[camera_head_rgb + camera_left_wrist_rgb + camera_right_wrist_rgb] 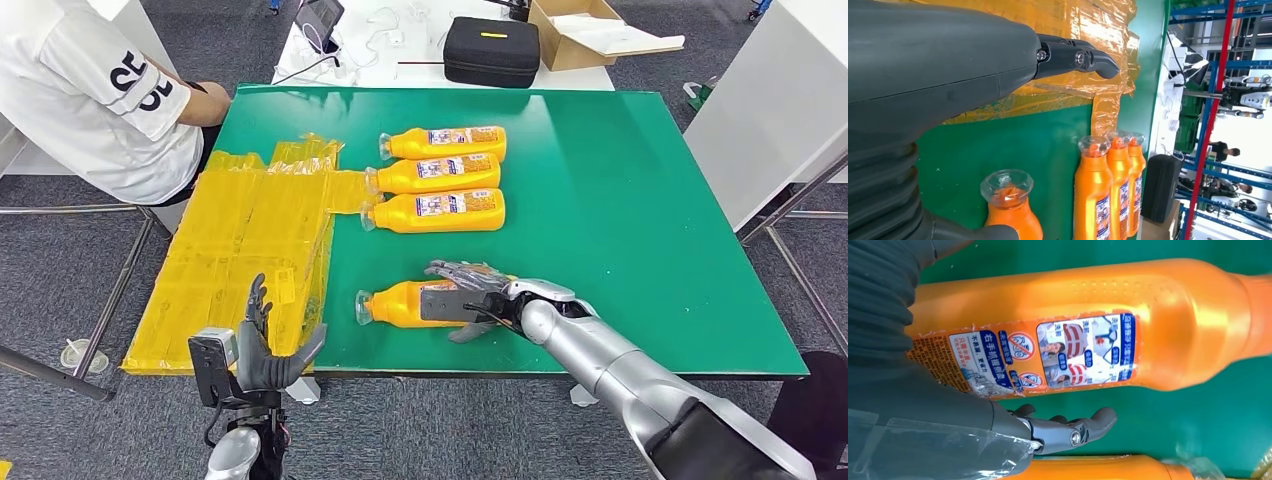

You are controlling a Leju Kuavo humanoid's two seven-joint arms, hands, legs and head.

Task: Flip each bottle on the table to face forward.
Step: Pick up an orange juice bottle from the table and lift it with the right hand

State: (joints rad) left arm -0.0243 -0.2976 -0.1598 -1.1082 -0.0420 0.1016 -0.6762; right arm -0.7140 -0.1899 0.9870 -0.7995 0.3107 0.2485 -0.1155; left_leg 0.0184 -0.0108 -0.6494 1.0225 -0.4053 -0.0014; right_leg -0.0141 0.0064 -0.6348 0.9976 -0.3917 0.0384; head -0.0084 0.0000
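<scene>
While the green table (640, 200) carries four orange bottles lying on their sides with clear caps toward the robot's left, three of them sit in a tight row at mid-table: far bottle (445, 143), middle bottle (435, 174) and near bottle of the row (435, 211), each with a label facing up. The fourth bottle (398, 303) lies apart from the row, close to the table's front edge. The right hand (470, 292) moves, open, around this fourth bottle, fingers spread over its base end and thumb toward the front edge; the head view does not settle whether it actually grips. In the right wrist view the fourth bottle (1108, 325) shows a printed label with small pictures, and a dark finger (1073, 427) extends beside it, apart from the bottle's wall. The left hand (262, 345) hovers off the table's front left corner, fingers apart and upright, holding nothing. Sheets of yellow taped wrap (250, 250) cover the table's left part, next to the caps. A seated person in a white shirt (95, 95) is at the far left. A black case (492, 50) and an open cardboard box (580, 30) sit on the white table behind.
</scene>
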